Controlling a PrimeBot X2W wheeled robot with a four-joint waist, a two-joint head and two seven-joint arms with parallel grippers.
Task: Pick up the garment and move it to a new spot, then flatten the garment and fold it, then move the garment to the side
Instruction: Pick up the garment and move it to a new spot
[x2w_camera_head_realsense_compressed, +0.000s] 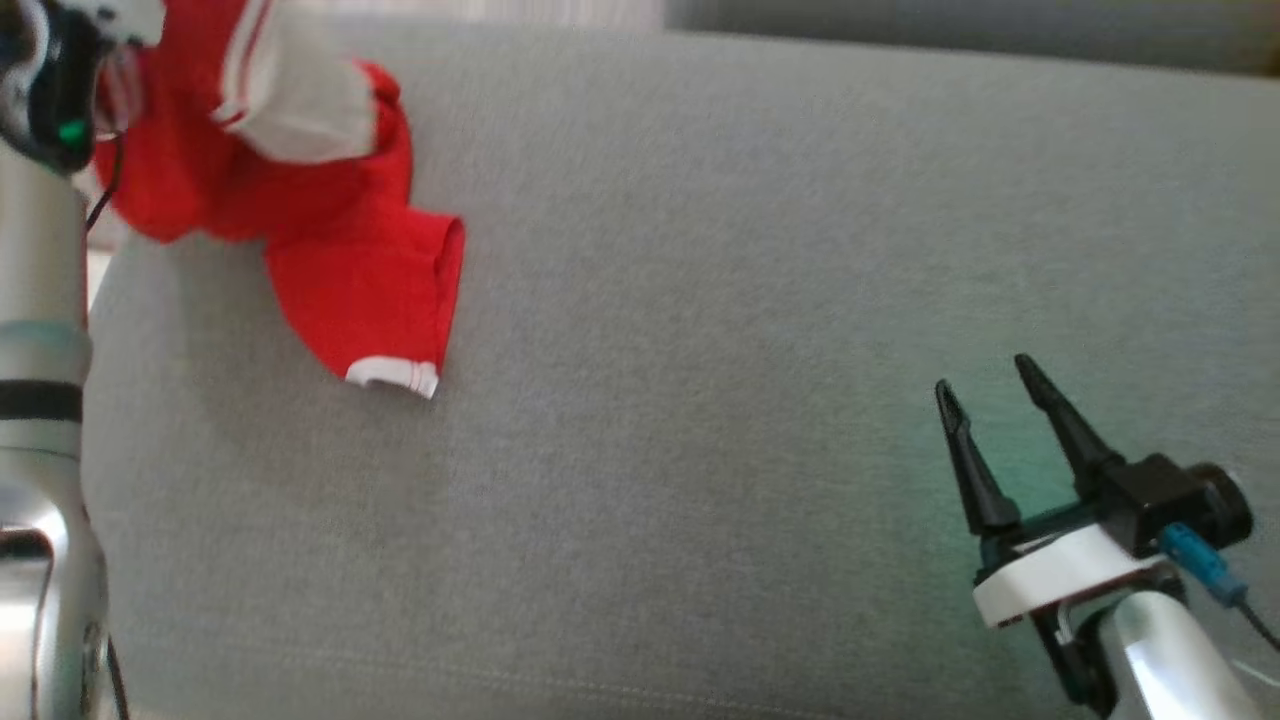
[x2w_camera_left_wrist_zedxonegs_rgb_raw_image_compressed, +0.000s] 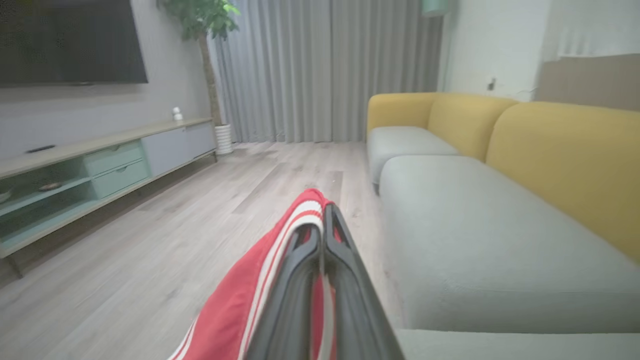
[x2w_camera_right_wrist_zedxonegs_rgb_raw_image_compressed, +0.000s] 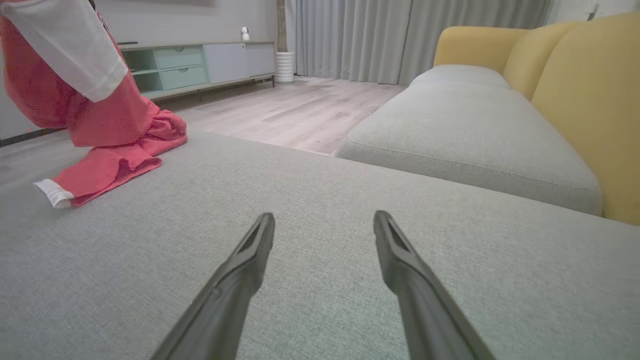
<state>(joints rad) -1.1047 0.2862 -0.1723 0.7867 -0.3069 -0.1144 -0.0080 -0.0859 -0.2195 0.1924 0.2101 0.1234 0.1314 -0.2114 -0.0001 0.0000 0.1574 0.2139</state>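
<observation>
The garment (x2w_camera_head_realsense_compressed: 330, 250) is red with white panels and striped trim. It hangs from the top left of the head view, and one cuffed end trails on the grey cushion (x2w_camera_head_realsense_compressed: 750, 300). In the left wrist view my left gripper (x2w_camera_left_wrist_zedxonegs_rgb_raw_image_compressed: 324, 220) is shut on the garment (x2w_camera_left_wrist_zedxonegs_rgb_raw_image_compressed: 235, 305), with red and white striped cloth pinched between its dark fingers. The right wrist view shows the garment (x2w_camera_right_wrist_zedxonegs_rgb_raw_image_compressed: 100, 130) lifted at the left, its lower part still resting on the cushion. My right gripper (x2w_camera_head_realsense_compressed: 990, 385) hovers open over the cushion at the lower right, far from the cloth, and it holds nothing (x2w_camera_right_wrist_zedxonegs_rgb_raw_image_compressed: 324, 220).
Yellow backrests (x2w_camera_right_wrist_zedxonegs_rgb_raw_image_compressed: 575, 85) line the sofa beyond the grey seats. A wooden floor (x2w_camera_left_wrist_zedxonegs_rgb_raw_image_compressed: 150, 240) lies past the cushion's edge, with a low TV cabinet (x2w_camera_left_wrist_zedxonegs_rgb_raw_image_compressed: 100, 165), a potted tree (x2w_camera_left_wrist_zedxonegs_rgb_raw_image_compressed: 210, 30) and grey curtains (x2w_camera_left_wrist_zedxonegs_rgb_raw_image_compressed: 325, 65) behind it.
</observation>
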